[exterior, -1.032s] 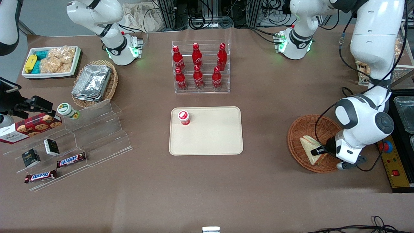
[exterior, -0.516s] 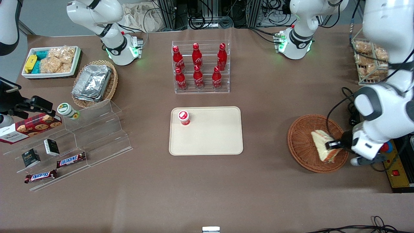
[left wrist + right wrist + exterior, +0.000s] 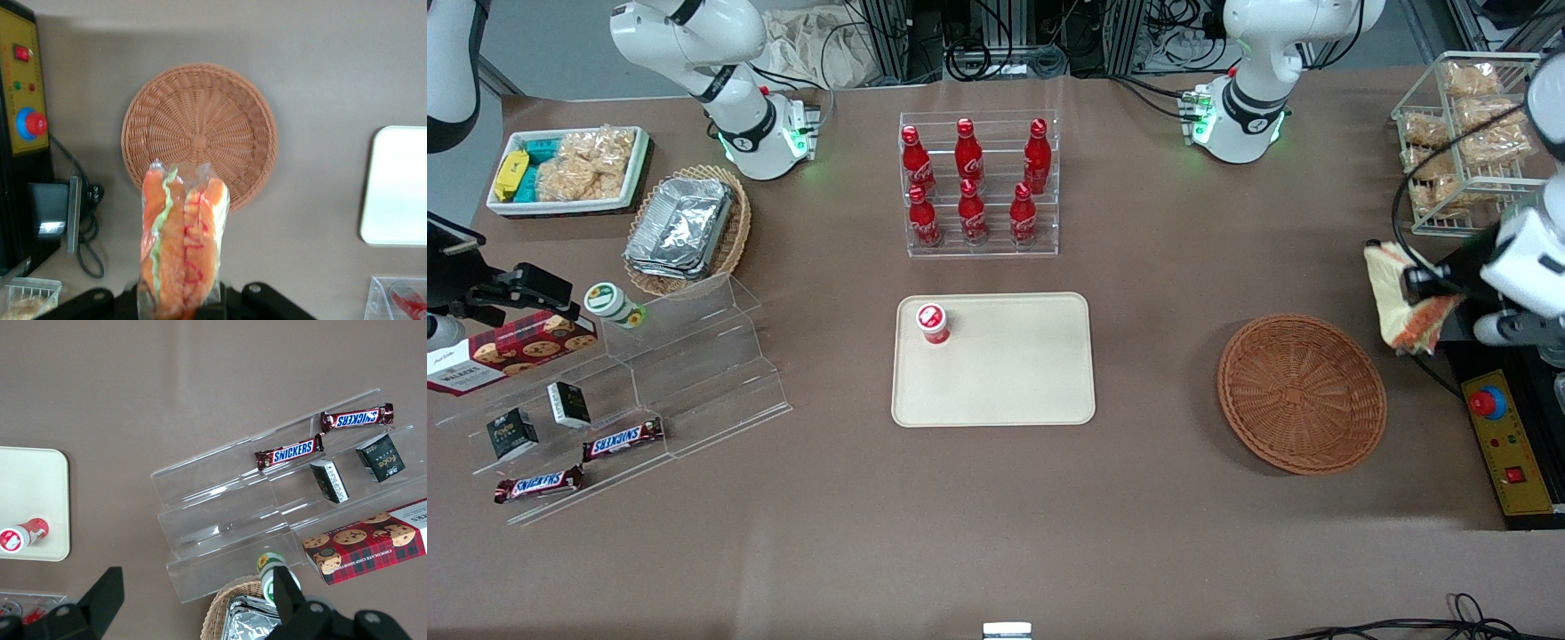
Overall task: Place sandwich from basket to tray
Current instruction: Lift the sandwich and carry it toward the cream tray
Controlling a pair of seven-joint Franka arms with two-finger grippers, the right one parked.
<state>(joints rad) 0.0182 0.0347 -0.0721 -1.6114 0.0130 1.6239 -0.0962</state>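
Note:
My left gripper (image 3: 1424,286) is shut on the sandwich (image 3: 1398,300) and holds it high in the air, at the working arm's end of the table, above the table edge beside the basket. The sandwich is a wrapped wedge with orange and green filling; in the left wrist view (image 3: 181,243) its filling edge faces the camera between my gripper (image 3: 179,301). The round reddish-brown wicker basket (image 3: 1302,392) is empty and also shows in the left wrist view (image 3: 199,131). The cream-beige tray (image 3: 1014,373) lies mid-table; a corner of it shows in the left wrist view (image 3: 398,187).
A small red-capped cup (image 3: 933,324) stands on the tray's corner. A clear rack of red bottles (image 3: 978,182) stands farther from the camera than the tray. A wire rack of bagged snacks (image 3: 1458,124) and a yellow control box (image 3: 1507,444) are near my gripper. A clear stepped shelf (image 3: 649,382) lies toward the parked arm's end.
My gripper has lifted the sandwich out of the basket, up and away from the camera toward the wire rack. The basket is now empty.

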